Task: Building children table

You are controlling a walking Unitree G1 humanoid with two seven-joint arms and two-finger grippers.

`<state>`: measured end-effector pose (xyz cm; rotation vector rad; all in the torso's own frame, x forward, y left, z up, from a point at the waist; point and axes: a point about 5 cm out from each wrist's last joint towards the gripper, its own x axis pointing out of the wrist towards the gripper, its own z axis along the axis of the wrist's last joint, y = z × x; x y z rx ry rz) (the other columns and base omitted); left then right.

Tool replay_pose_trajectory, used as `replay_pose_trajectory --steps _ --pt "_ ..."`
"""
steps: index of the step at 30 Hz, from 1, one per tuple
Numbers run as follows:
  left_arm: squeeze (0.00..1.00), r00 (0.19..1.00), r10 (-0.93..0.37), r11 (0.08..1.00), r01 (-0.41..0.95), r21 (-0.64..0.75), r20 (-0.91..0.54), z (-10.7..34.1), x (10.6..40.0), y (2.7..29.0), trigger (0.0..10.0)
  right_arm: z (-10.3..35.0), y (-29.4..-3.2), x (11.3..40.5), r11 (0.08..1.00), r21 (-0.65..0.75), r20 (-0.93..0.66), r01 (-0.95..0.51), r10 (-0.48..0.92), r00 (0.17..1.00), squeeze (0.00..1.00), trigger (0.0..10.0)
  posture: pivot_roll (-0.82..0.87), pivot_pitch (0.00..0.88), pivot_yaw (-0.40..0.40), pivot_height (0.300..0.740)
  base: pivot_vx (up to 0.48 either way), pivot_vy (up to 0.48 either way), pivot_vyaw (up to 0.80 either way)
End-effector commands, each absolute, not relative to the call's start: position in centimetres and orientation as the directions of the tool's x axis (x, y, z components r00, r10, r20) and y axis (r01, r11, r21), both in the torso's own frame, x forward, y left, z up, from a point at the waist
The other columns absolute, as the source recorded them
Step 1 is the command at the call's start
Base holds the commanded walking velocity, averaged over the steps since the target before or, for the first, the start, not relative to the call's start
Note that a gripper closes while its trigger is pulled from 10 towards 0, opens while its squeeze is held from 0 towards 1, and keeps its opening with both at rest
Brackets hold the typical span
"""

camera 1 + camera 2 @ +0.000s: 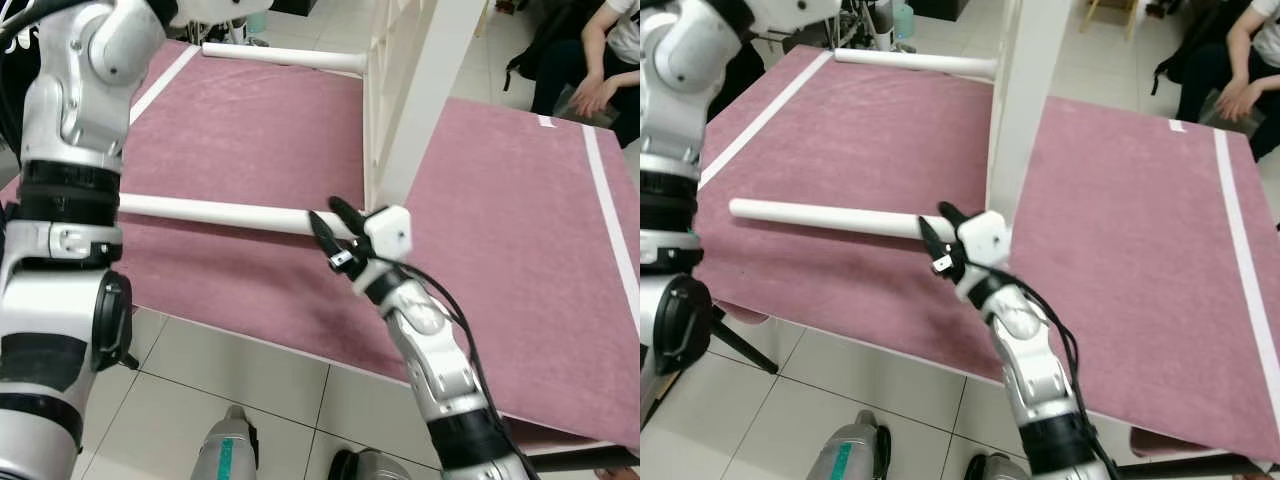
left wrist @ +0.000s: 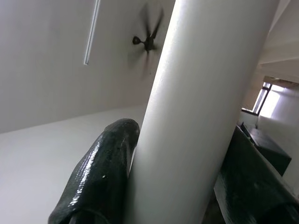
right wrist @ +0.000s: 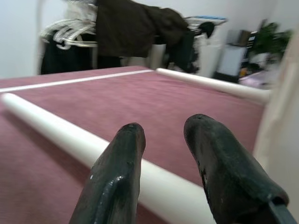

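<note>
A maroon-covered worktop carries the children's table parts: one white table leg lies across the near half, its free end toward the left edge and its other end meeting the white table frame, which stands upright near the middle. A second white leg lies along the far edge, also running into the frame. The right gripper sits right at the near leg beside the frame, its two black fingers a little apart with nothing between them, the leg passing just beyond their tips. The left gripper is raised high above the worktop, its fingers closed around a white tube. The right half of the worktop lies bare; a person sits past the far-right corner.
</note>
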<state>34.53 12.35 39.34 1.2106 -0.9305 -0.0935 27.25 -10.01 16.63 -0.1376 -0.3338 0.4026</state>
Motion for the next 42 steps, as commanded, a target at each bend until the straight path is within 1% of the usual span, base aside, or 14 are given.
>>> replay_pose_trajectory --steps 1,2,3,5,9,13,15,18,21,24,28,31,34,42 --pt "0.00 0.422 -0.332 0.712 -0.475 0.518 0.844 43.1 32.0 13.5 10.0 16.0 -10.7 27.0 0.927 -0.223 0.286 -0.303 0.359 0.888 0.00 10.0 0.09 0.000 -0.009 0.740 0.000 0.000 0.00" --pt "0.00 0.447 -0.331 0.761 -0.395 0.515 0.831 43.1 32.0 13.3 10.0 14.9 -11.3 26.9 0.931 -0.246 0.248 -0.270 0.330 0.911 0.00 10.0 0.09 0.000 -0.009 0.740 0.000 0.000 0.00" --pt "0.00 0.447 -0.331 0.761 -0.395 0.515 0.831 43.1 32.0 13.3 10.0 14.9 -11.3 26.9 0.931 -0.246 0.248 -0.270 0.330 0.911 0.00 10.0 0.09 0.000 -0.009 0.740 0.000 0.000 0.00" --pt "0.00 0.479 -0.356 0.804 -0.281 0.524 0.803 43.2 32.1 12.9 10.0 13.1 -12.0 26.7 0.927 -0.278 0.190 -0.252 0.310 0.932 0.00 10.0 0.09 0.000 -0.002 0.740 0.000 0.000 0.00" --pt "0.00 0.490 -0.372 0.816 -0.231 0.529 0.788 43.2 32.0 12.6 10.0 12.3 -12.0 26.3 0.919 -0.291 0.157 -0.265 0.319 0.934 0.00 10.0 0.09 0.000 0.002 0.740 0.000 0.000 0.00" --pt "0.00 0.523 -0.379 0.839 -0.153 0.521 0.764 43.3 32.0 12.5 10.0 10.6 -11.4 25.1 0.863 -0.343 0.073 -0.372 0.419 0.905 0.00 10.0 0.09 0.000 0.003 0.740 0.000 0.000 0.00" --pt "0.00 0.570 -0.375 0.850 -0.104 0.517 0.731 43.1 32.3 12.6 10.0 9.8 -10.3 23.6 0.812 -0.335 0.022 -0.479 0.515 0.857 0.00 10.0 0.09 0.000 0.002 0.740 0.000 0.000 0.00" --pt "0.00 0.585 -0.377 0.849 -0.092 0.521 0.718 43.0 32.5 12.5 10.0 9.8 -10.0 23.3 0.803 -0.324 0.016 -0.501 0.534 0.845 0.00 10.0 0.09 0.000 0.002 0.740 0.000 0.000 0.00" --pt "0.00 0.614 -0.365 0.849 -0.089 0.521 0.700 42.9 32.8 12.5 10.0 11.1 -9.9 23.2 0.771 -0.405 0.071 -0.492 0.563 0.823 0.00 10.0 0.09 0.000 0.007 0.740 0.000 0.000 0.00" --pt "0.00 0.637 -0.342 0.826 -0.146 0.544 0.691 43.4 32.9 12.2 10.0 17.1 -10.2 24.9 0.746 -0.543 0.254 -0.385 0.583 0.772 0.00 10.0 0.09 0.000 0.018 0.740 0.000 0.000 0.00" --pt "0.00 0.660 -0.353 0.820 -0.122 0.559 0.663 43.3 33.0 12.1 10.0 20.4 -10.2 25.7 0.747 -0.560 0.327 -0.359 0.597 0.732 0.00 10.0 0.08 0.000 0.020 0.740 0.000 0.000 0.00" --pt "0.00 0.688 -0.372 0.846 -0.025 0.532 0.623 43.3 33.2 11.8 10.0 21.5 -9.7 25.4 0.654 -0.591 0.252 -0.472 0.705 0.662 0.00 10.0 0.08 0.000 0.023 0.740 0.000 0.000 0.00" --pt "0.00 0.715 -0.383 0.863 0.050 0.503 0.586 43.2 33.3 11.8 10.0 20.6 -9.8 25.0 0.593 -0.598 0.166 -0.538 0.749 0.641 0.00 10.0 0.08 0.000 0.023 0.740 0.000 0.000 0.00" --pt "0.00 0.739 -0.394 0.889 0.156 0.430 0.547 43.1 33.5 11.7 10.0 21.0 -9.4 24.7 0.615 -0.564 0.191 -0.551 0.746 0.637 0.00 10.0 0.09 0.000 0.034 0.740 0.000 0.000 0.00"
